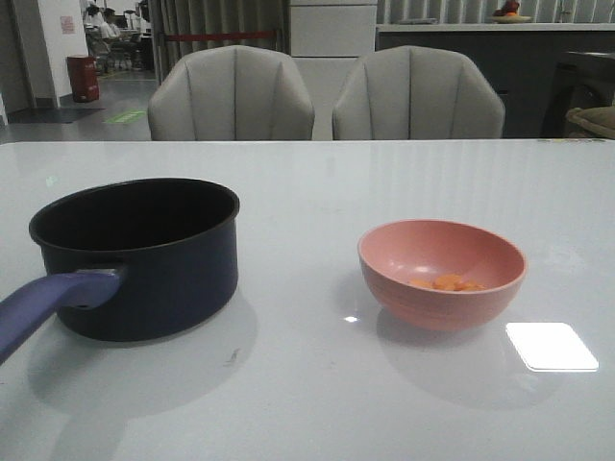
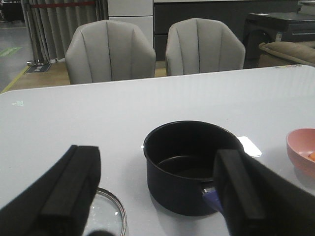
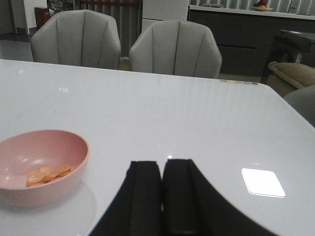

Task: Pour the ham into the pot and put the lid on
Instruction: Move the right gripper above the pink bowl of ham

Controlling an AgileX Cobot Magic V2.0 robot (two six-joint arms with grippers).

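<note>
The dark navy pot (image 1: 139, 257) stands on the table's left, its purple-blue handle (image 1: 43, 305) pointing toward the near left corner. The ham (image 1: 447, 282), a few orange chunks, lies in the pink bowl (image 1: 441, 272) on the right. In the left wrist view my left gripper (image 2: 157, 189) is open and empty, near the pot (image 2: 189, 164). A part of the glass lid (image 2: 108, 216) with its steel rim shows flat on the table beside the pot; its knob is hidden. In the right wrist view my right gripper (image 3: 162, 167) is shut and empty, beside the bowl (image 3: 42, 164) with the ham (image 3: 49, 174).
Two grey chairs (image 1: 231, 96) (image 1: 418, 94) stand behind the table's far edge. A bright light reflection (image 1: 551, 346) lies on the glossy white table (image 1: 307, 192) near the bowl.
</note>
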